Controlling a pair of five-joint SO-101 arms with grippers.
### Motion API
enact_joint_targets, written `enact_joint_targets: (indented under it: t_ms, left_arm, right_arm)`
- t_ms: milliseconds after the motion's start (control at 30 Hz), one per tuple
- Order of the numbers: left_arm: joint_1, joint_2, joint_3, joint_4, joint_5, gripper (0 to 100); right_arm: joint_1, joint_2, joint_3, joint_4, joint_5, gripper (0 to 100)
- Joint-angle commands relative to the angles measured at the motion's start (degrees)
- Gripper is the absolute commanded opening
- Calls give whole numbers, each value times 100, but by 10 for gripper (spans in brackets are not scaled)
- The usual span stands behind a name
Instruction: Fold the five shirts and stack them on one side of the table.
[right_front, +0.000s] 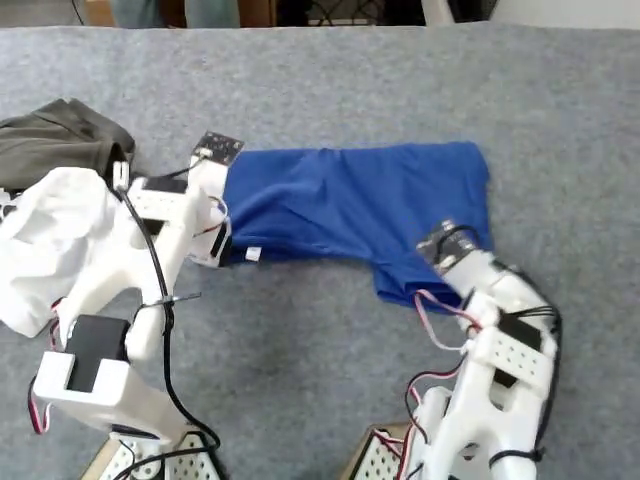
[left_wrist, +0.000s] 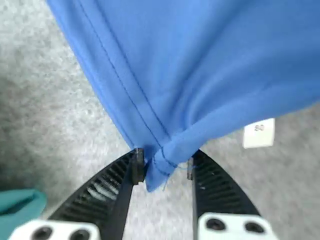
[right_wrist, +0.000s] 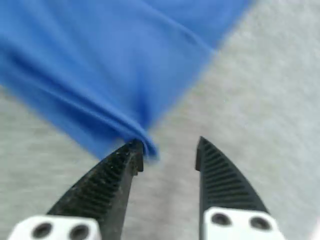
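A soft, wrinkly blue shirt (right_front: 350, 200) lies spread out in the middle of the fuzzy grey table (right_front: 330, 90). I think it is the one being folded now, because both arms are at it.

The left gripper (left_wrist: 164, 165) is at one end of the blue shirt, near a small white tag (left_wrist: 259, 132). Its two black fingers are open around the sewn edge, and some grey table shows between them. It has to close on the edge so that this end can be lifted and laid over.

The right gripper (right_wrist: 167, 150) is at the other end, by the corner nearest the arms. Its fingers are spread apart and hold nothing. One finger touches a fold of blue cloth, and grey table shows in the gap. My guess is that it needs to close on that fold. Then both ends can come up together and the shirt will not drag crooked.

On the left gripper's side of the table sit a crumpled white shirt (right_front: 30, 250) and a dark olive-green shirt (right_front: 55, 140) touching it. They look bunched, not folded, so I judge that most of the work is not yet done. A bit of teal cloth (left_wrist: 15, 205) peeks in beside the left gripper.
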Motion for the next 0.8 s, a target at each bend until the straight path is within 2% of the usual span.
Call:
enact_joint_targets:
  t_ms: [0, 100, 167, 200, 233, 267, 300, 433, 533, 667, 767]
  left_arm:
    - [40, -44, -1156, 1108, -176, 170]
    - [-92, -44, -2185, 1864, -229, 168]
    - [-242, -44, -2826, 2127, -141, 120]
    - [-286, -26, -3134, 2189, 26, 66]
    - [-303, 9, -3407, 2224, 264, 17]
    - [-303, 26, -3600, 2224, 492, 35]
    - [-268, 44, -3662, 2171, 695, 50]
    - [-66, 431, -3565, 1213, 1310, 30]
    - [57, 1125, -3336, 176, 1705, 29]
    - [84, 2110, -3310, -782, 1864, 29]
    - [40, 2444, -3530, -958, 1864, 29]
  right_arm:
    - [290, -127, -690, -70, 62, 201]
    - [308, -127, -963, -70, 62, 201]
    - [290, -119, -1174, -70, 35, 188]
    - [264, -101, -1279, -70, 26, 138]
    - [211, -92, -1376, -88, 26, 46]
    - [123, -84, -1473, -70, 26, 6]
    - [53, -84, -1534, -26, 9, 47]
    - [-325, -75, -1868, 18, -422, 19]
    - [-888, 215, -2308, 26, -721, 19]
    - [-1380, 1534, -3556, 70, -1635, 18]
    - [-1389, 2967, -4866, 343, -2374, 18]
